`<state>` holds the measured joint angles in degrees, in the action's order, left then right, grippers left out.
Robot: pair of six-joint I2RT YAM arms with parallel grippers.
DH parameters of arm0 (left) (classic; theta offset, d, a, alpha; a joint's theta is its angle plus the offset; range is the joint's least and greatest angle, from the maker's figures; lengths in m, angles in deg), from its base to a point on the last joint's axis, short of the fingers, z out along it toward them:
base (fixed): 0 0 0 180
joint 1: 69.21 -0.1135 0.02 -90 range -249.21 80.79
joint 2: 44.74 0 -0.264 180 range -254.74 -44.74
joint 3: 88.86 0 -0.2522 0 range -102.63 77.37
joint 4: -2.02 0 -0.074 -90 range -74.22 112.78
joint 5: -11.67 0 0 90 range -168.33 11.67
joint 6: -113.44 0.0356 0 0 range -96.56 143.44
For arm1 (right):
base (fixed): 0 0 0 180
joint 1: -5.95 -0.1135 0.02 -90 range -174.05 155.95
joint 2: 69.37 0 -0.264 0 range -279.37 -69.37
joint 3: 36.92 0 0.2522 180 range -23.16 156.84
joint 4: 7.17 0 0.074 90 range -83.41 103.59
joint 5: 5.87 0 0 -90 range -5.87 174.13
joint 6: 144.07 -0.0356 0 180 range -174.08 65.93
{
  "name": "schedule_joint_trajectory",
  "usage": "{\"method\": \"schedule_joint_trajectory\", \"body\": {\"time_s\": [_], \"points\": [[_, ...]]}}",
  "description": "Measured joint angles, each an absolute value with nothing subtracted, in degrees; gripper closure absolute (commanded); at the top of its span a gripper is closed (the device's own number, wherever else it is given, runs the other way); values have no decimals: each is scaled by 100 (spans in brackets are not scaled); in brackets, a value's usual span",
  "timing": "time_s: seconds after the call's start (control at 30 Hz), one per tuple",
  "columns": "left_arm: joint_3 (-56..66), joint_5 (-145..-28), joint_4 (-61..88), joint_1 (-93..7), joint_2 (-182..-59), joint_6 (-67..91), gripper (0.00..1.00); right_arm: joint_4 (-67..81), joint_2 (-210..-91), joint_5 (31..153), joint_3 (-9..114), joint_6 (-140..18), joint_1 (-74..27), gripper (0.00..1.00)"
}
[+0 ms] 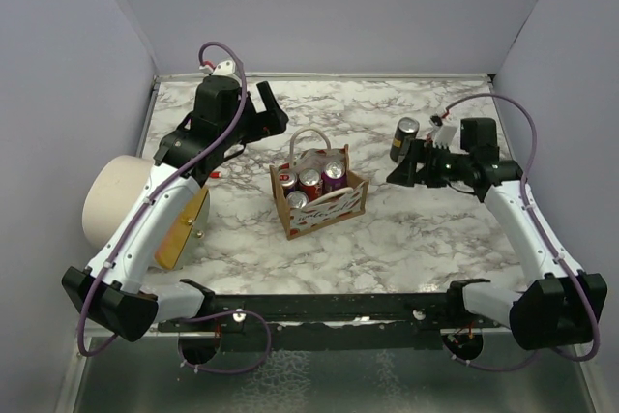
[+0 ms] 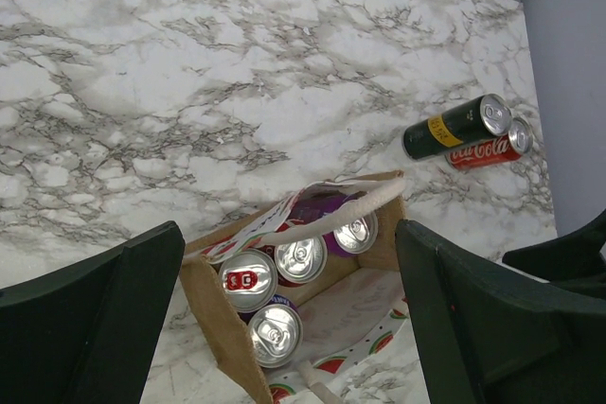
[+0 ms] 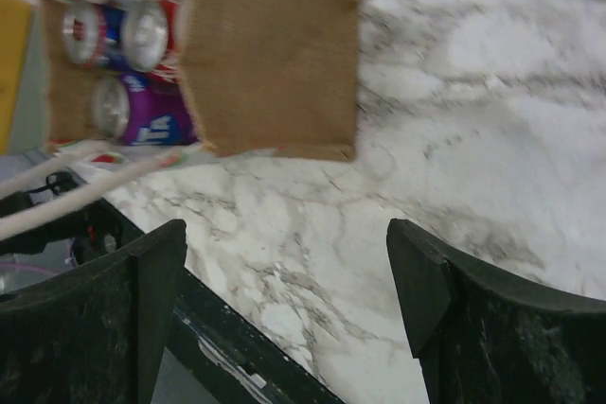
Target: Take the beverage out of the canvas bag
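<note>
The canvas bag (image 1: 319, 202) stands mid-tabletop (image 1: 426, 229), between the left pincer (image 1: 271, 111) and the right pincer (image 1: 402, 165), touching neither. Both pincers are spread and hold nothing. Four beverage cans (image 2: 301, 259) stand inside the bag. Two loose cans (image 2: 454, 128) stand side by side near the right pincer.

We read this as a robotics lab cell, plain lilac panels (image 1: 338, 7) rising beyond the left hand (image 1: 271, 108), marble-print surface (image 1: 416, 229) below it, cabled arms (image 1: 145, 229) bolted to a black rail (image 1: 329, 309).
</note>
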<state>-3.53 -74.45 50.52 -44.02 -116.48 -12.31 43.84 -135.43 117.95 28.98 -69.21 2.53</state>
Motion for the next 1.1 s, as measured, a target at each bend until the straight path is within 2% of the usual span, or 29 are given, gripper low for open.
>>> {"method": "schedule_joint_trajectory", "body": {"time_s": [0.27,0.43,0.57,0.73,0.9,1.1], "points": [[-281,-7467,5006,-4402,-11653,-1310,3,4432,-14341,12040,4924,-6337,-901,17],[-257,-7458,5006,-4402,-11628,-1312,3,4454,-15137,11618,5783,-5686,-2147,19],[-231,-7404,5013,-4402,-11530,-1312,3,4686,-15703,11168,6305,-5218,-2875,30],[-231,-7292,5013,-4404,-11421,-1305,3,4939,-16446,10305,6989,-4871,-3081,48],[-231,-7222,5024,-4408,-11406,-1299,3,5274,-16973,9745,7127,-4617,-3306,48],[-233,-7157,5032,-4412,-11408,-1270,3,5350,-17051,9371,6992,-4567,-3476,46]]}}
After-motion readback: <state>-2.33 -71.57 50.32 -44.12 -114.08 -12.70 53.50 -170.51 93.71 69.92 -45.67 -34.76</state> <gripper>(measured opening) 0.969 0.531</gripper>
